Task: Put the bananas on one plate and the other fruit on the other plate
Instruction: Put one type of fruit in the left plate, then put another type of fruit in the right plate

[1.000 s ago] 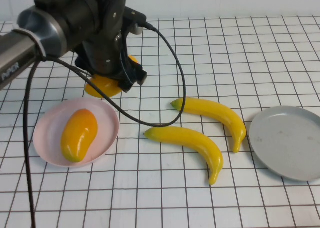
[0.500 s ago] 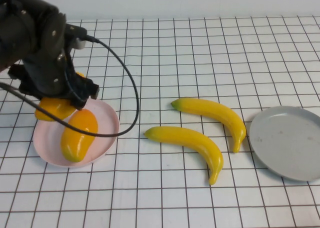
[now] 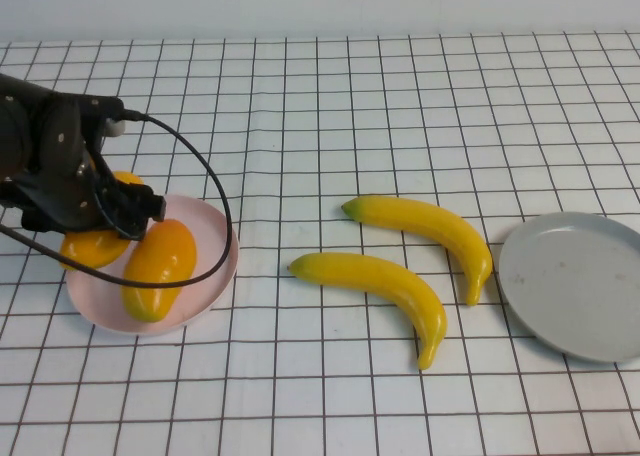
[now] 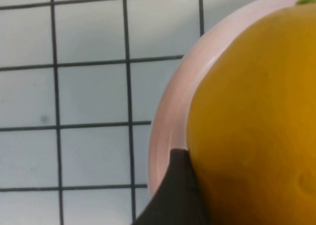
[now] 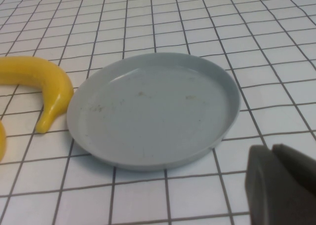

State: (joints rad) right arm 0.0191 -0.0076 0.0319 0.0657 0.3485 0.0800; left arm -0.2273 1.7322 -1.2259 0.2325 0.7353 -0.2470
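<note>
No brand, label or writing can be read on anything in view. Two bananas are counted on the gridded table [image 3: 330, 396]: the far banana [image 3: 425, 224] and the near banana [image 3: 385, 284], lying just beside each other between the two plates. Two mangoes are counted: one mango [image 3: 158, 266] lies on the pink plate [image 3: 205, 276], at the table's left; the second mango [image 3: 97, 244] is grasped in the wide-spread jaws of the left gripper [image 3: 85, 231], over the plate's far-left rim and just beside the first; whether it rests on the plate cannot be told. In the left wrist view the held fruit is seen against a dark finger [image 4: 177, 195] with the pink rim behind it. Two plates are counted; the grey plate [image 3: 575, 286], at the table's right, holds nothing. The right gripper [image 5: 284, 185] is seen only in its own wrist view, clenched, near the grey plate's rim.
</note>
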